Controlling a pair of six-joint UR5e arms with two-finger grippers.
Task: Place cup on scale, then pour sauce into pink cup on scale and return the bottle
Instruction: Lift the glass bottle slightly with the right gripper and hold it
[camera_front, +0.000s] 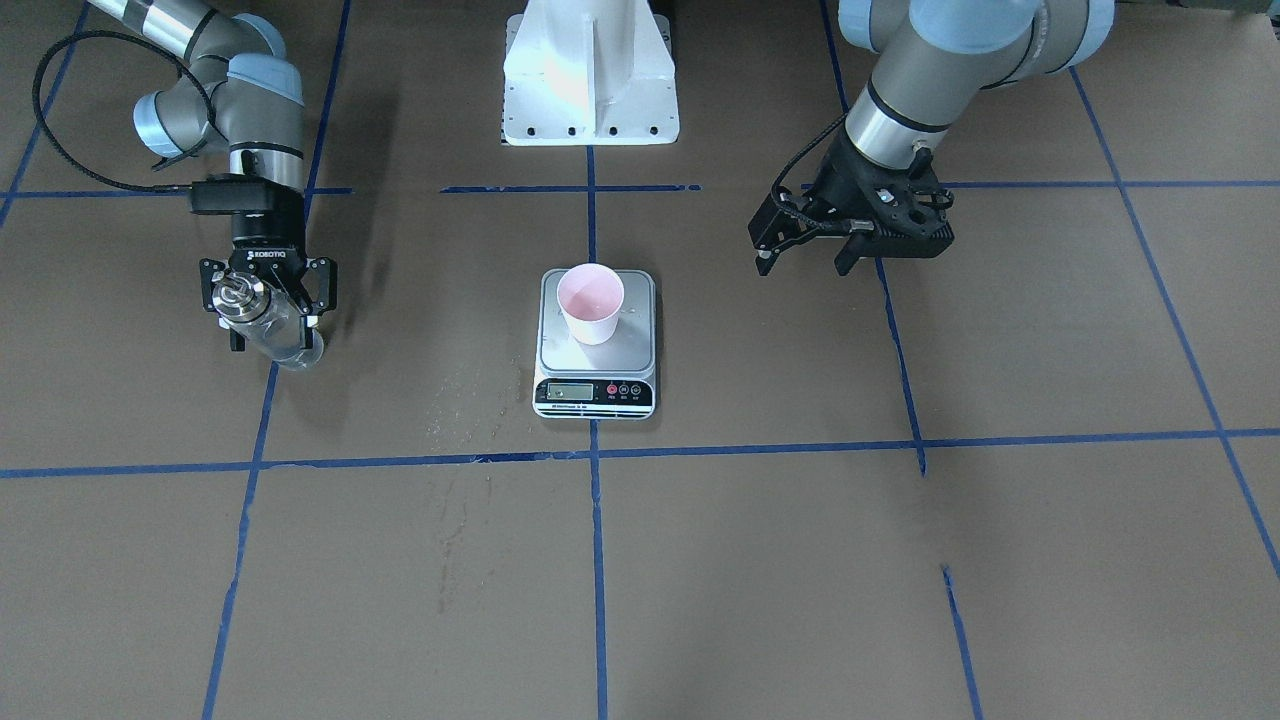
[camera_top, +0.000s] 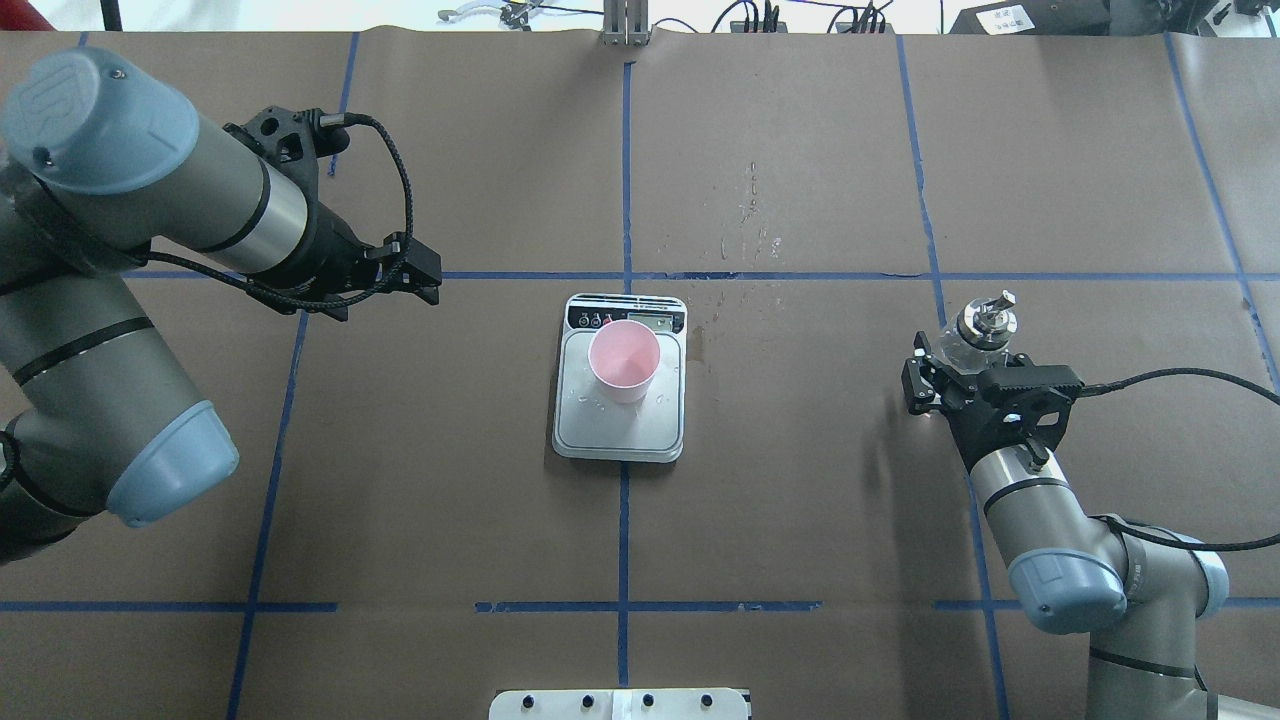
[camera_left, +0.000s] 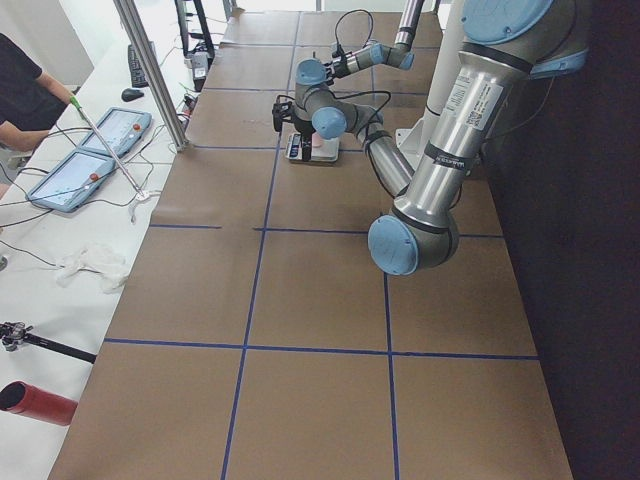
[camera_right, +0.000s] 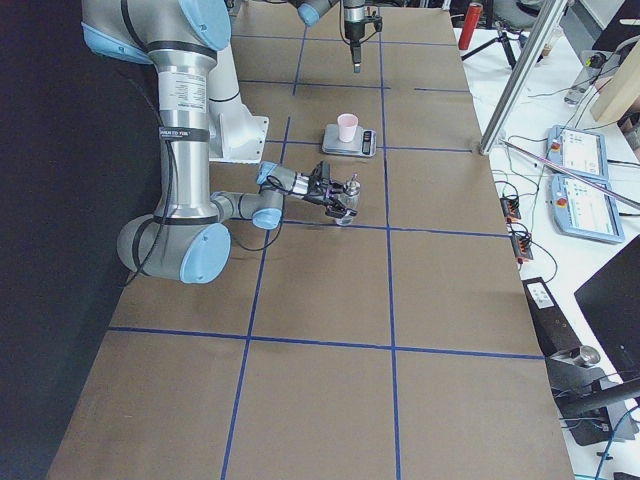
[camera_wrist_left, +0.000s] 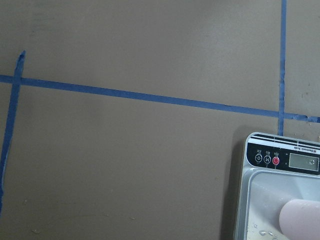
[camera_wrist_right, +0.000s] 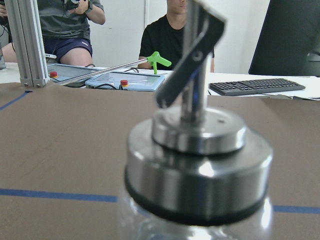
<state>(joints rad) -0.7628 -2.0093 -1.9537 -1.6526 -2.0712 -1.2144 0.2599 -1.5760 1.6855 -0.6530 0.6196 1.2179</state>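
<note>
Tilting early, the bottle (camera_front: 285, 340) between the right gripper's closing fingers could spill short of the cup (camera_front: 591, 305). The left gripper (camera_front: 805, 262) seems spread, empty.

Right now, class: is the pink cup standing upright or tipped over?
Upright: the cup stands on the scale, open mouth up.

The scale (camera_top: 620, 432) with the cup (camera_top: 624, 360) on it stands at the middle of the tabletop (camera_front: 800, 580), bare brown surface all round it and out to the operators' edge. Toward the right end the right gripper (camera_front: 266, 306), closing on the upright bottle (camera_front: 290, 345), blocks the way. Toward the left end hangs the left gripper (camera_front: 805, 258), jaws apart, and the white base (camera_front: 590, 80) sits mid robot's edge.
</note>
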